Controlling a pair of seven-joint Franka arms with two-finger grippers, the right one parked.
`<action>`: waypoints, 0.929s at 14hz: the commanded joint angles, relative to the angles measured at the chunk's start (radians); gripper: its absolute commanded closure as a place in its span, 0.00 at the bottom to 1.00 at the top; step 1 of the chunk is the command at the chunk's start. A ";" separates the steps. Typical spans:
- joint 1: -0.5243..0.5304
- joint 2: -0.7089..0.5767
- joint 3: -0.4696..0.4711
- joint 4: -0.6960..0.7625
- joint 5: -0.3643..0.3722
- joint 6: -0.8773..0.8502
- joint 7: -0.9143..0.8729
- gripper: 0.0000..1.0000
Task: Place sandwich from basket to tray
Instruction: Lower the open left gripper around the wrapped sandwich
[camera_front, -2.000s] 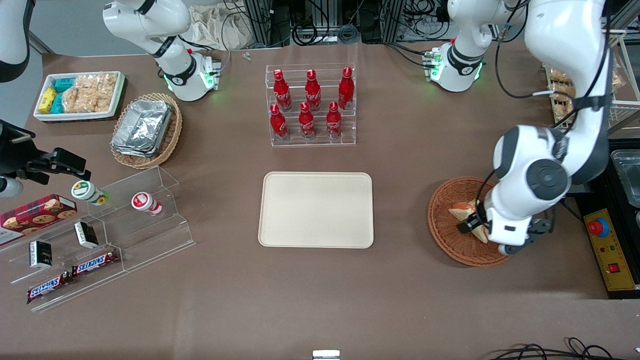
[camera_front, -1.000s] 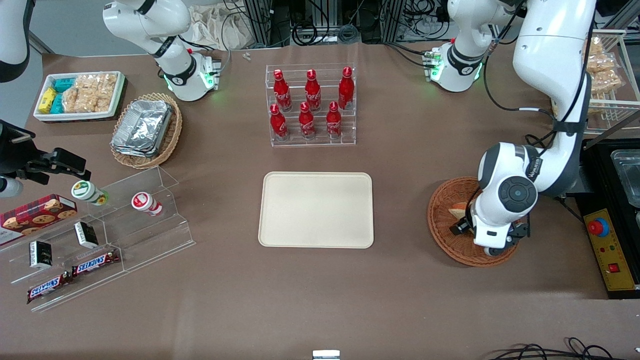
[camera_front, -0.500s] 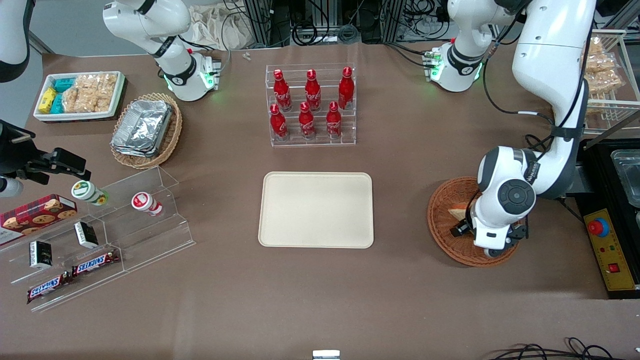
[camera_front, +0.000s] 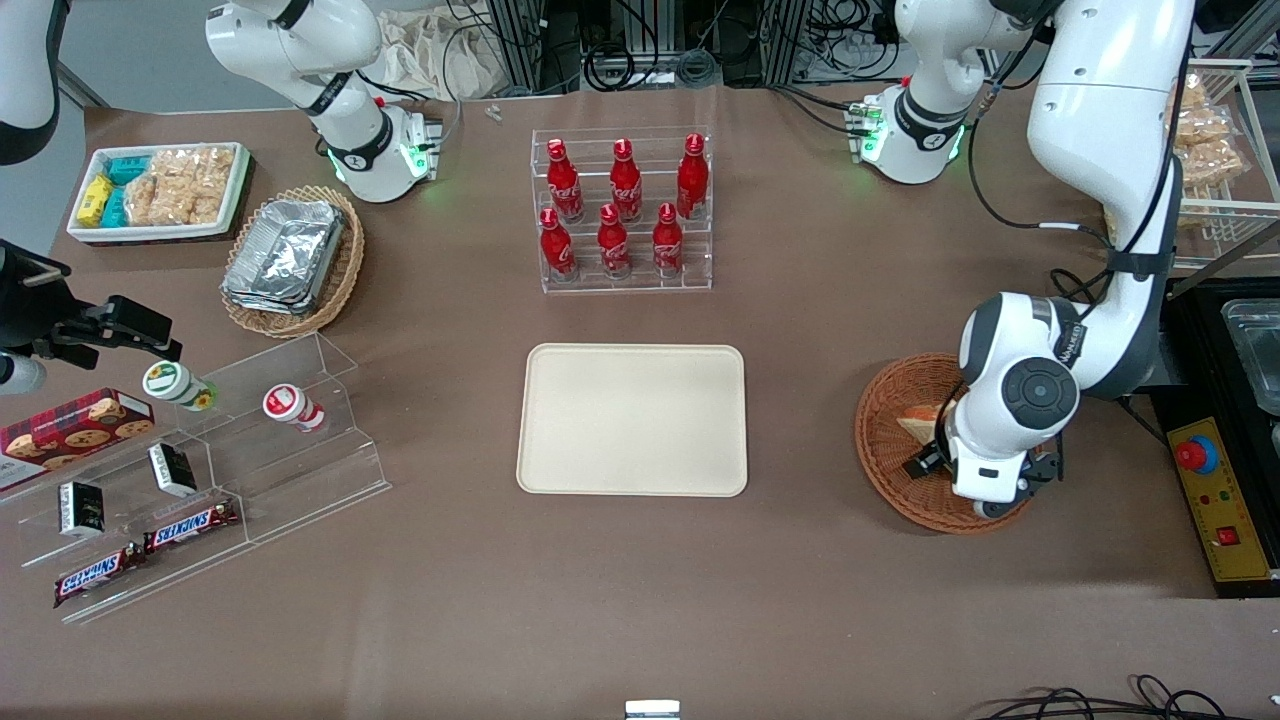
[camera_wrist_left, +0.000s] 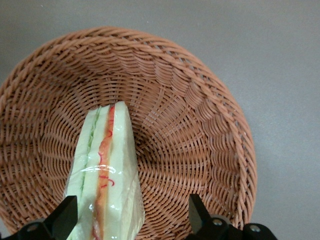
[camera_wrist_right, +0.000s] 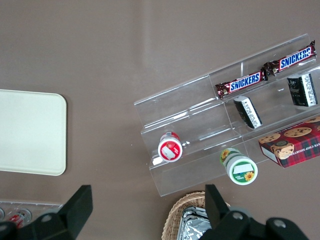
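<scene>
The sandwich (camera_wrist_left: 107, 165), a wrapped white wedge with orange and green layers, lies in the round reddish-brown basket (camera_wrist_left: 200, 100). My left gripper (camera_wrist_left: 131, 220) is open and low over the basket, with its fingers (camera_wrist_left: 66, 216) on either side of the sandwich's wide end. One finger is close against the sandwich and the other stands well apart from it. In the front view the gripper (camera_front: 930, 462) is mostly hidden under the wrist, above the basket (camera_front: 880, 425), and a corner of the sandwich (camera_front: 916, 424) shows. The cream tray (camera_front: 632, 420) lies empty mid-table.
A rack of red bottles (camera_front: 622, 210) stands farther from the front camera than the tray. An oval basket of foil containers (camera_front: 292, 258), a white snack bin (camera_front: 160, 190) and an acrylic shelf of snacks (camera_front: 200, 470) lie toward the parked arm's end. A control box (camera_front: 1215, 495) sits beside the basket.
Over two seconds the left arm has swung and lowered its wrist over the basket. In the last half second it barely shifted. The sandwich stays in the basket.
</scene>
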 joint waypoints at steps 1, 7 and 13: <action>0.003 0.001 -0.003 0.046 0.021 -0.056 -0.005 0.00; 0.016 0.010 0.031 -0.012 0.021 -0.042 0.039 0.00; 0.002 0.060 0.028 -0.009 0.001 -0.005 0.003 0.07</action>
